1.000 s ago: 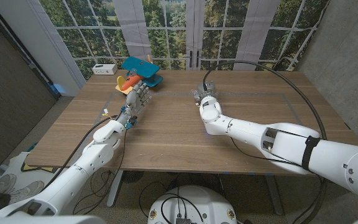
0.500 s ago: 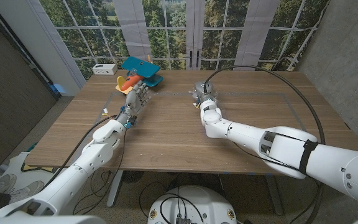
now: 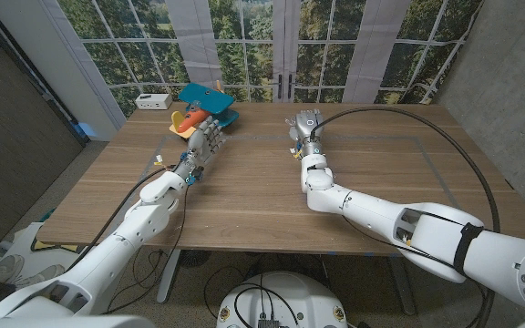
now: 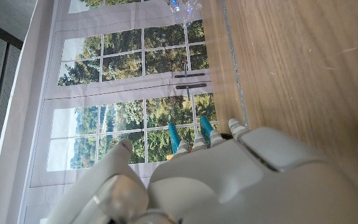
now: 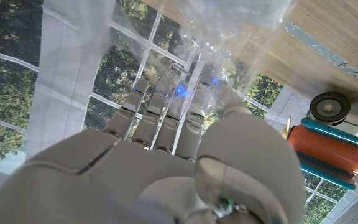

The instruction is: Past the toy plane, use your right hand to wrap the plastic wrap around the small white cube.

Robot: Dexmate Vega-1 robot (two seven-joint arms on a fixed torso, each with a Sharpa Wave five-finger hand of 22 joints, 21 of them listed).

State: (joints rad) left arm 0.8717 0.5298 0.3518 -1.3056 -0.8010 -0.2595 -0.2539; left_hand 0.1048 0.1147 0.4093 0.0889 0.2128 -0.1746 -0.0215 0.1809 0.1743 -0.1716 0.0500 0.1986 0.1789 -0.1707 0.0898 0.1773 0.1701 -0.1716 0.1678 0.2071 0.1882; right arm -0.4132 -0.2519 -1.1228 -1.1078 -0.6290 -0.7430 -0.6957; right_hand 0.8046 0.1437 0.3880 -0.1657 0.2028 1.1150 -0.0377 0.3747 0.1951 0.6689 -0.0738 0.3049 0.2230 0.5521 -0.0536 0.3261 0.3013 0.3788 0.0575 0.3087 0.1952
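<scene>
The right hand [image 3: 304, 125] has pushed farther toward twelve o'clock than a second ago, now near the wooden surface [image 3: 262, 191]'s far edge, forearm stretched long behind it. The right wrist view has its fingers [image 5: 166, 112] reaching up into the crinkled clear plastic wrap [image 5: 229, 37] — touching it, bunched fairly close together — though whether they truly grip it I cannot tell. The small white cube isn't something I can pick out under that film.

The left hand [image 3: 203, 141] hasn't budged: same spot at about ten o'clock, fingers gently curled and apart, holding nothing, tips just short of the blue-and-orange toy plane [image 3: 203, 107].

Count time — one toy plane, one sheet of wrap, one small white box [image 3: 154, 100] near the far left corner, two robot hands. The left wrist view catches a scrap of the wrap [image 4: 185, 7] and the plane's blue parts past its own fingers.
</scene>
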